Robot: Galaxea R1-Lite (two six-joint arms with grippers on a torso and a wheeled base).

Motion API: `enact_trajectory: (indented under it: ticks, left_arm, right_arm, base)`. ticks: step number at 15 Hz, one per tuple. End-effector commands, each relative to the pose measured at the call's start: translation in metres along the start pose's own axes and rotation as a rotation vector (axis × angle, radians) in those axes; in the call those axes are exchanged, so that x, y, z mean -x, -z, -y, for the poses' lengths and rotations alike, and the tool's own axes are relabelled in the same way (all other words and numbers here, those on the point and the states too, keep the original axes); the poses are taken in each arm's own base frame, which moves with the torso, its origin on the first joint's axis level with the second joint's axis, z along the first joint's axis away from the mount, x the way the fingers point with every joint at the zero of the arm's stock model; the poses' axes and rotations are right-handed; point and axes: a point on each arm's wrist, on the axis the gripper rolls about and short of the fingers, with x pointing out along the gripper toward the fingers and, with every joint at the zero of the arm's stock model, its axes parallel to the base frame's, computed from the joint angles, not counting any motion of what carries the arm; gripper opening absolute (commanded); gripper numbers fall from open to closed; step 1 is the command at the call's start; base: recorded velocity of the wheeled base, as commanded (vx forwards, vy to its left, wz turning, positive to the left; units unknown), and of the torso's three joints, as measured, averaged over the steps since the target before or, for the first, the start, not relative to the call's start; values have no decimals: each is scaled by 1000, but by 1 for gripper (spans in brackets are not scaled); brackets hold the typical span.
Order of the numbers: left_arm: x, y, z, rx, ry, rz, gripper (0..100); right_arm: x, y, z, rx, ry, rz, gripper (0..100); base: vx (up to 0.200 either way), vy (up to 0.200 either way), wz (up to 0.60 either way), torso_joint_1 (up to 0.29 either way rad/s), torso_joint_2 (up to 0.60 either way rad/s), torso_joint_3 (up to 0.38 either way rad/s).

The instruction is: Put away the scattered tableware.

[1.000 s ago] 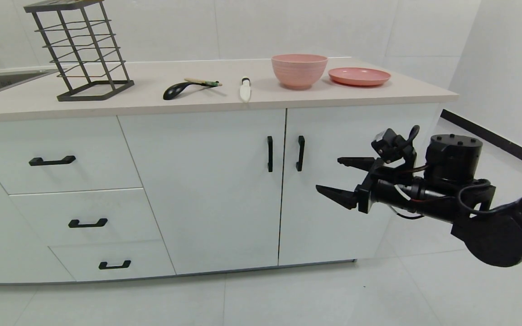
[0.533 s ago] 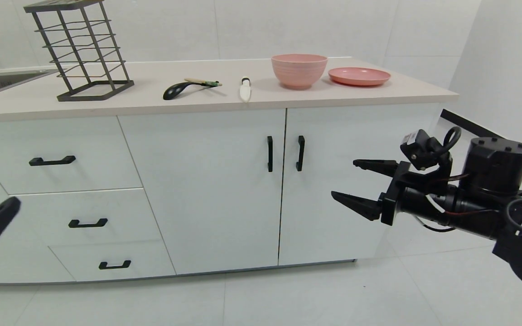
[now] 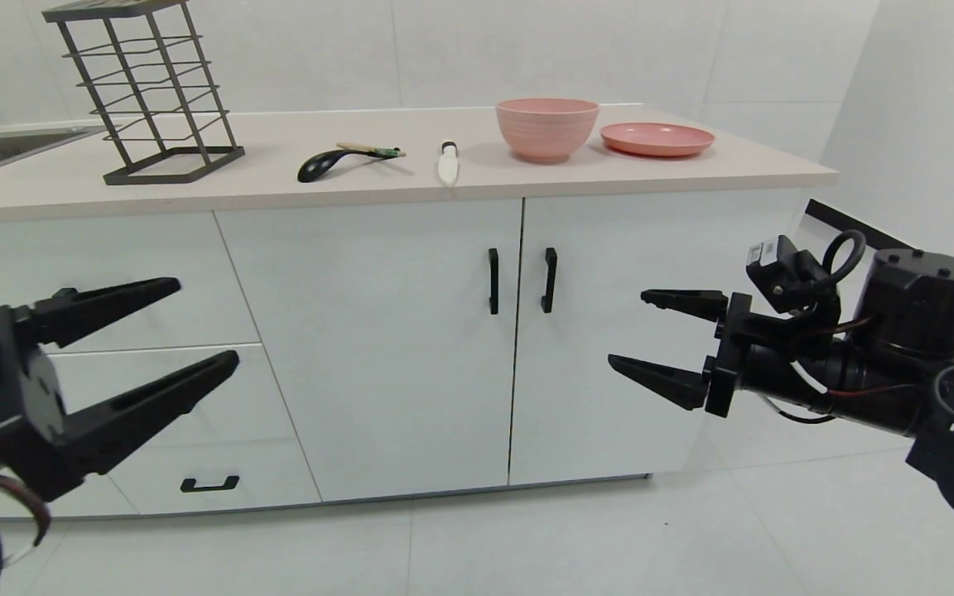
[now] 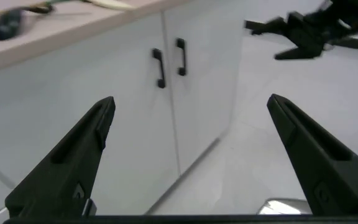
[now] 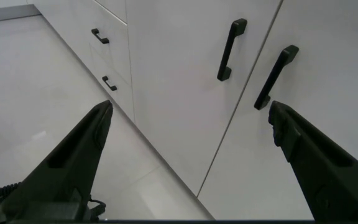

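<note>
Bowl, plate, spoon, knife, one each, left claw, right claw, both spread

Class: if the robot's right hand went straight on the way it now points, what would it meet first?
Probably the left white cabinet door, below its black bar handle; the right hand faces it, though depth is unclear.

One bowl, one plate (both pink), one spoon, one knife, one rack.

Bowl and plate sit toward the worktop's right end, spoon and knife near its front edge; left gripper and right gripper are in front, fingers apart.
</note>
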Motion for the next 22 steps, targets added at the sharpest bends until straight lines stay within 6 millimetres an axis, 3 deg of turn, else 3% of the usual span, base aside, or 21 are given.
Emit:
enact_trajectory:
  ticks: [1,3,6,7,11,14,18,22]
  left_arm:
    - [-29,23,-16,54,83,-98,100]
    - [-64,43,-43,-45,182,-84,100]
    - [-96,57,-59,-104,237,-19,100]
    - [-97,58,-58,-99,246,-21,100]
    - [-116,42,-24,38,385,-4,100]
    - [-143,33,-13,44,463,-8,100]
    - [-173,41,-3,-54,516,11,100]
    - [-189,51,7,-34,510,-47,100]
  right_arm:
    - [-2,2,0,-2,-4,-4,100]
    - [-11,14,7,-14,-2,-20,100]
    - [-20,27,7,-6,-16,-39,100]
    - [-20,27,7,-6,-17,-39,100]
    - [-21,24,10,6,11,-34,100]
    - [-27,27,14,5,6,-34,100]
    - [-56,32,33,18,-32,-6,100]
    - [-74,50,46,5,-29,-22,100]
  base:
    - [0,0,0,0,0,0]
    - [0,0,0,0,0,0]
    - [0,0,0,0,0,0]
    - [0,0,0,0,0,0]
    - [0,0,0,0,0,0]
    - [0,0,0,0,0,0]
    - [0,0,0,0,0,0]
    - [0,0,0,0,0,0]
